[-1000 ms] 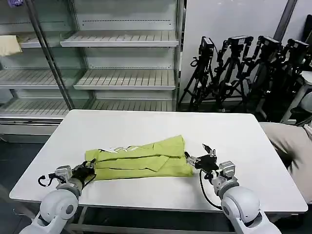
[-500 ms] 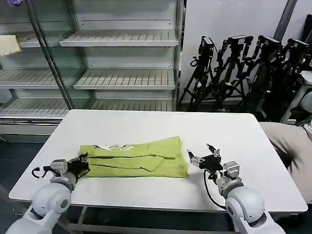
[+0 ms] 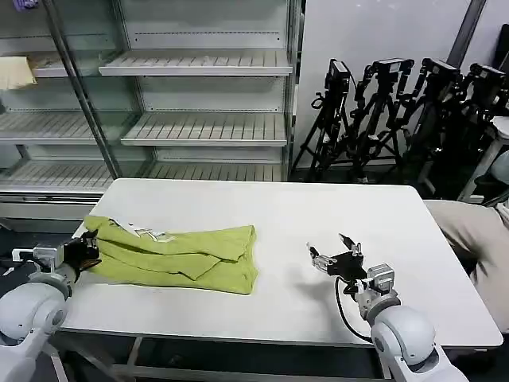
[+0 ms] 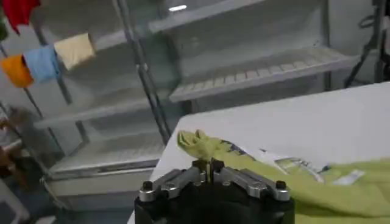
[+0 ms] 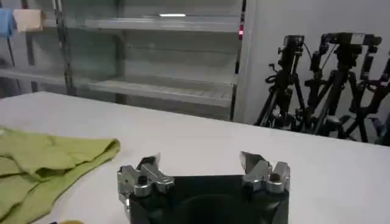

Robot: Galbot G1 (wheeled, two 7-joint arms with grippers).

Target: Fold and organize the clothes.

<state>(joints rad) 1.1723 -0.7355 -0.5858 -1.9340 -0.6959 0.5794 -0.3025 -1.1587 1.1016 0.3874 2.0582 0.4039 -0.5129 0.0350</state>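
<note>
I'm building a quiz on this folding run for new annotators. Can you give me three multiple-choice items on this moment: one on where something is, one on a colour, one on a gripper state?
1. Where does the T-shirt lie on the table?
A. On the robot's left side, reaching that edge
B. In the middle
C. At the far right corner

2. What colour is the T-shirt?
A. Dark blue
B. Lime green
C. Red

3. How is the right gripper?
A. Shut on the T-shirt
B. Open, holding nothing
C. Shut on a tripod

Answers:
1. A: in the head view the bunched fabric sits toward the left edge, where the left gripper is shut on its end.
2. B: the fabric is yellow-green in every view.
3. B: the right wrist view shows the fingers spread, with bare table between them and the T-shirt apart from them.
</note>
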